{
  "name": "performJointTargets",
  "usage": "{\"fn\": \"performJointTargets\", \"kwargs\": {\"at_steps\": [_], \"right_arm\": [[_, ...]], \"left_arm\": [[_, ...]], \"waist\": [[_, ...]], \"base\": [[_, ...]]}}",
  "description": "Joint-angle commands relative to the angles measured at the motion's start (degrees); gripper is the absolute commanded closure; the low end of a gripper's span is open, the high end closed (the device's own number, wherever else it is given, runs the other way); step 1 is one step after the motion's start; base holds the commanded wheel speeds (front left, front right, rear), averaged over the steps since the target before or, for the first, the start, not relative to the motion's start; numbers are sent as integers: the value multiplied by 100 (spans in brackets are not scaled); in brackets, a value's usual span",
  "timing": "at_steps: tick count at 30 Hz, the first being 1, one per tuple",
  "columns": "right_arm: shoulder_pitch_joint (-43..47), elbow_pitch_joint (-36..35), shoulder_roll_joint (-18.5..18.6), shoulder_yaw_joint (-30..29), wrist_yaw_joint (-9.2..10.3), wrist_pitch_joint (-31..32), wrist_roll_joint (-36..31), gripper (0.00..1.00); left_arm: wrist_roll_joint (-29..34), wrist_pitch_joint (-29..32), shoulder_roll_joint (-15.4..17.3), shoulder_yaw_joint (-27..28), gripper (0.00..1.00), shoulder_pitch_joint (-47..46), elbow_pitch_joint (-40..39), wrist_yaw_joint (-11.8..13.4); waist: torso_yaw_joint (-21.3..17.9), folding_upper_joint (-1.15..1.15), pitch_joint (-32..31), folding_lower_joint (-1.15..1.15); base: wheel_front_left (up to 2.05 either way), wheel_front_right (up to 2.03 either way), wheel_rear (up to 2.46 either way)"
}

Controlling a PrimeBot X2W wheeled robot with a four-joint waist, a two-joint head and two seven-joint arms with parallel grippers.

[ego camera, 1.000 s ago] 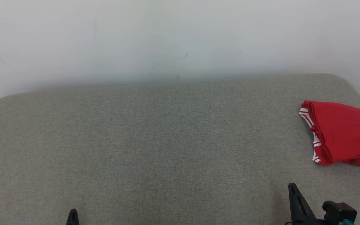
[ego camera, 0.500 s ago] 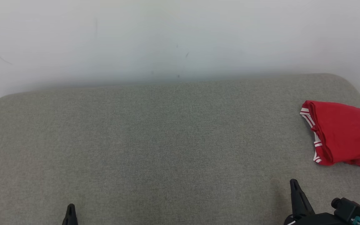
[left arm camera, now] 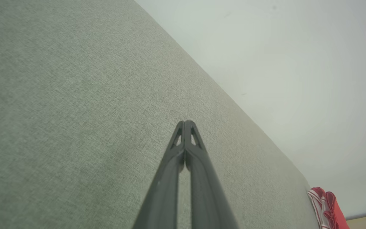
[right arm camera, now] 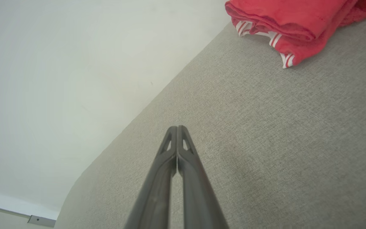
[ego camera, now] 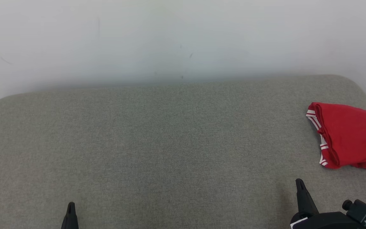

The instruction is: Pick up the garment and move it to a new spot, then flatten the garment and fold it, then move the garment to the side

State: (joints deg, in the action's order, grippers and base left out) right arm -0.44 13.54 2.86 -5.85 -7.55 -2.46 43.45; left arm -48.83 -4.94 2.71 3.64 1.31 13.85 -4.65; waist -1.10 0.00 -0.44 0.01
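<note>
The red garment [ego camera: 351,138] with white-striped trim lies folded in a compact bundle at the far right of the grey fabric surface [ego camera: 170,143], running off the head view's right edge. It also shows as the red garment [right arm camera: 284,22] in the right wrist view and as a sliver of red garment [left arm camera: 327,208] in the left wrist view. My right gripper [ego camera: 300,184] sits at the lower right, shut and empty, below and left of the garment. My left gripper [ego camera: 71,206] peeks up at the lower left, shut with nothing in it, far from the garment.
A pale wall [ego camera: 183,38] rises behind the surface's curved far edge. The surface's rounded right corner [ego camera: 354,86] lies just past the garment. A wide stretch of bare grey fabric spreads between the two grippers.
Both grippers have crept a little upward in the head view. The garment lies as before.
</note>
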Motion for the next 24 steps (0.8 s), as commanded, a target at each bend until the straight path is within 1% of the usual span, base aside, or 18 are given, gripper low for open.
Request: {"fn": "performJointTargets", "kwargs": {"at_steps": [1, 17, 24], "right_arm": [[-132, -62, 2, -7, 4, 34, 173, 100], [-253, -35, 3, -24, 5, 250, 1380, 100], [-292, -26, 3, -31, 6, 332, 1778, 100]], "left_arm": [[-149, 24, 18, 30, 100, -138, -61, -42], [-1218, 313, 20, 99, 100, -310, -43, -102], [-1580, 410, 20, 123, 100, -362, -36, -130]], "waist": [[1, 0, 1, -1], [22, 0, 12, -1], [30, 0, 17, -1]], "base": [[0, 0, 0], [0, 0, 0], [0, 0, 0]]}}
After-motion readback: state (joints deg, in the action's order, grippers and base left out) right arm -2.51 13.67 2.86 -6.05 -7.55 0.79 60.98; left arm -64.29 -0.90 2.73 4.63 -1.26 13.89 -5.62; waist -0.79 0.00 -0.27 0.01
